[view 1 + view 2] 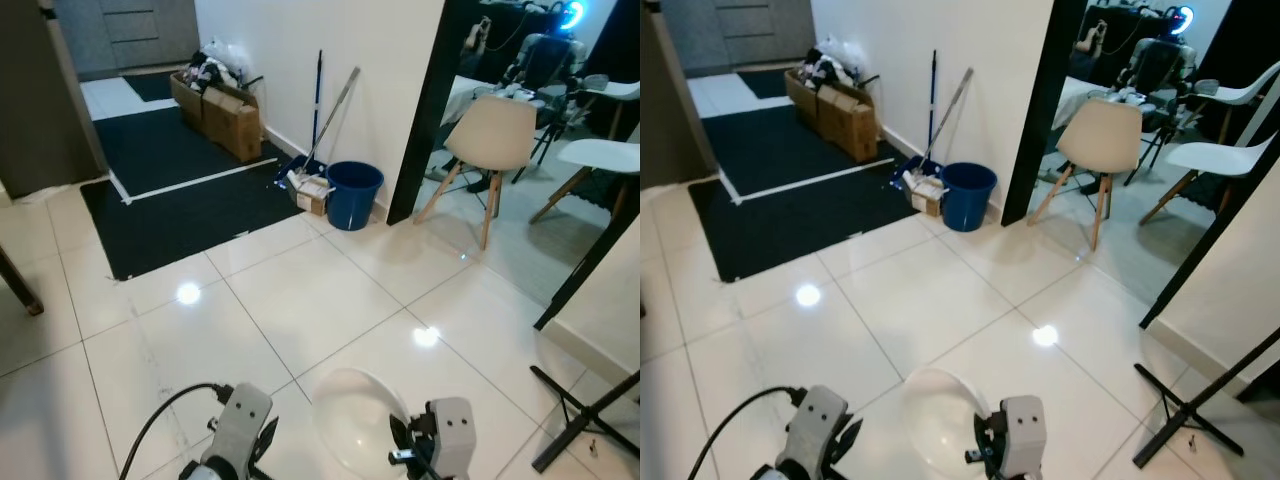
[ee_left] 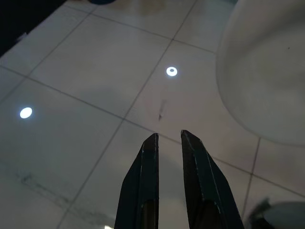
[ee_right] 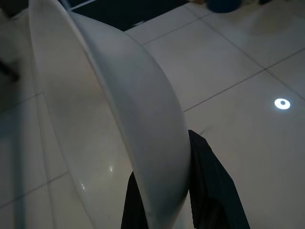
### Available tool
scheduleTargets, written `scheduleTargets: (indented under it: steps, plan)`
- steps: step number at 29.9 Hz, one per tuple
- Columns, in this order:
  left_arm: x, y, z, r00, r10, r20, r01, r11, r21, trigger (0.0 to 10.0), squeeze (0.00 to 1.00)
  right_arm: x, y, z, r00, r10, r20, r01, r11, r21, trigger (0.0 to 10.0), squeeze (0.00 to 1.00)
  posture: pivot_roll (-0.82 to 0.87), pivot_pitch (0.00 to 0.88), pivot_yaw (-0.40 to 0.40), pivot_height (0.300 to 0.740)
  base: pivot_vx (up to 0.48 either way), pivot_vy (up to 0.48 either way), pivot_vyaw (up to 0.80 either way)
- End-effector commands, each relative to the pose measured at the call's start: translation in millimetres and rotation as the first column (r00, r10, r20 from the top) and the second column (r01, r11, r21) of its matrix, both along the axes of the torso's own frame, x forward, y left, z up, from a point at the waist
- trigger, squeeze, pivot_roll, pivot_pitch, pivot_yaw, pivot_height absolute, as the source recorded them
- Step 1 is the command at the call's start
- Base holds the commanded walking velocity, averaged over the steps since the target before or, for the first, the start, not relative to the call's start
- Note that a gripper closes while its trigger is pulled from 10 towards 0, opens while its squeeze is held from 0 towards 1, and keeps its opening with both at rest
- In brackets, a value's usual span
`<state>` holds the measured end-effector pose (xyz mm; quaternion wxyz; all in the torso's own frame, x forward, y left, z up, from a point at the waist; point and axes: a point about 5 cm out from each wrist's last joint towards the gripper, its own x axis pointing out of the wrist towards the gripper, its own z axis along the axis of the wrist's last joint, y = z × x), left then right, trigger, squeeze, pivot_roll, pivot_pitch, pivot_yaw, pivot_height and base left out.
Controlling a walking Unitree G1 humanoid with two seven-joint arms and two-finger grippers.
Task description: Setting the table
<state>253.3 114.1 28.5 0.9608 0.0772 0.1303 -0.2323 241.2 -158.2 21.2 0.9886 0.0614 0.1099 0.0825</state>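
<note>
Right gripper [image 3: 164,210] pinches the rim of a white bowl [image 1: 355,420], carried low over the tiled floor [image 1: 300,300]. Left gripper [image 2: 169,143] empty, fingers nearly together. Bowl looks stiff, glossy, likely slippery and breakable; a rim pinch lets it swing, so a deeper hold seems safer

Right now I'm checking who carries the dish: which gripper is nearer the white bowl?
Right. The right gripper is clamped on the white bowl at its rim, carrying it above the tiled floor. The left gripper hangs beside the bowl, apart from it, fingers nearly together and holding nothing.
</note>
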Motion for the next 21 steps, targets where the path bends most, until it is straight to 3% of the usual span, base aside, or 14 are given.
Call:
scheduleTargets:
  steps: [1, 11, 21]
  plan:
    - [-4.3, -0.7, -6.8, 1.000, -0.004, -0.030, 0.004, 1.000, 0.004, 10.0, 0.00, -2.9, -2.9, -3.0, 1.000, -0.005, -0.013, 0.005, 1.000, -0.007, 10.0, 0.00, 0.01, 0.052, 0.048, 0.740, 0.480, 0.000, 0.00]
    - [-6.1, 3.1, -9.5, 0.999, 0.014, -0.046, -0.014, 1.000, -0.001, 10.0, 0.00, -3.7, -3.3, -4.5, 1.000, -0.002, -0.018, 0.002, 1.000, -0.018, 10.0, 0.00, 0.01, 0.049, 0.049, 0.740, 0.480, 0.000, 0.00]
    - [-10.5, 18.9, -18.8, 0.984, 0.151, -0.095, -0.152, 0.988, -0.013, 10.0, 0.00, -7.8, -2.7, -7.0, 0.998, 0.053, -0.035, -0.055, 0.998, -0.033, 10.0, 0.00, 0.02, 0.065, 0.026, 0.740, 0.480, 0.000, 0.00]
